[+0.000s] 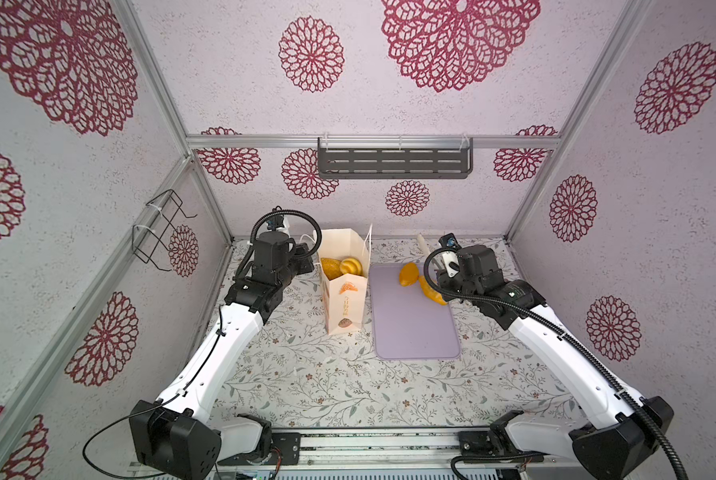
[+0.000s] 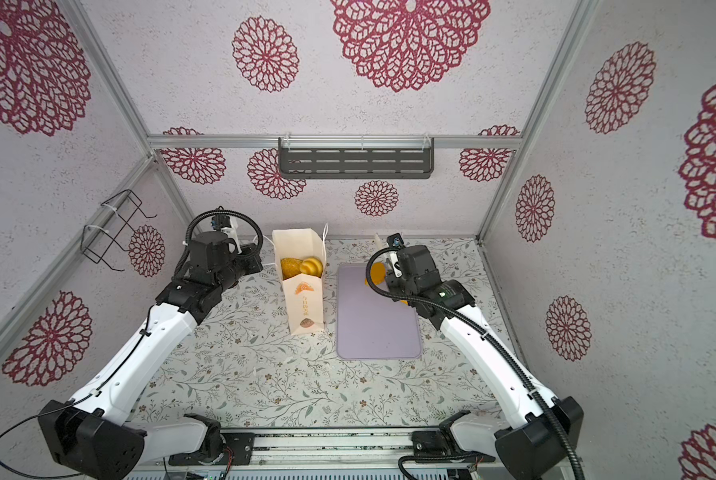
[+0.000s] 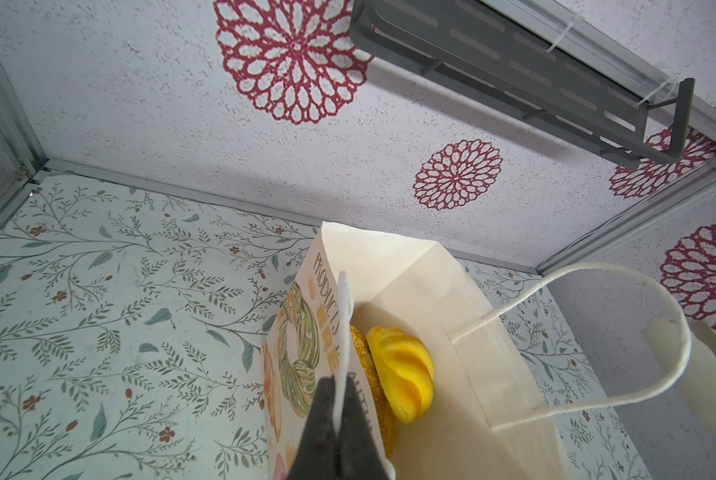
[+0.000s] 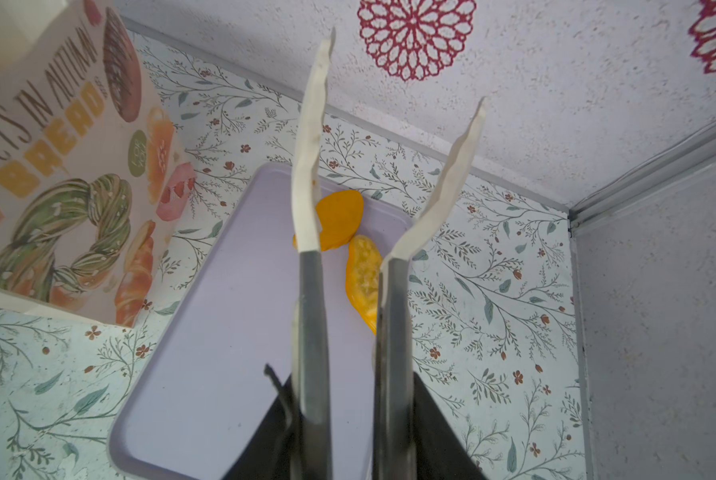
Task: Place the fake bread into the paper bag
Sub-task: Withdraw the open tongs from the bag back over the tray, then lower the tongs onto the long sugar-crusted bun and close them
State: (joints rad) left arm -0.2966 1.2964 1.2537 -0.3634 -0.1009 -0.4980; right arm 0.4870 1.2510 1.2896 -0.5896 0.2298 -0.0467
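With the left claw clamped on the bag rim above the rolls inside, the right claw, jaws apart and empty, should settle astride one of two breads lying side by side on the tray, without nudging the other.

There is one paper bag. Two fake breads are inside it: a ribbed roll and a bumpy loaf. Two more, a round one and a long one, lie on the one purple tray just beside the bag.
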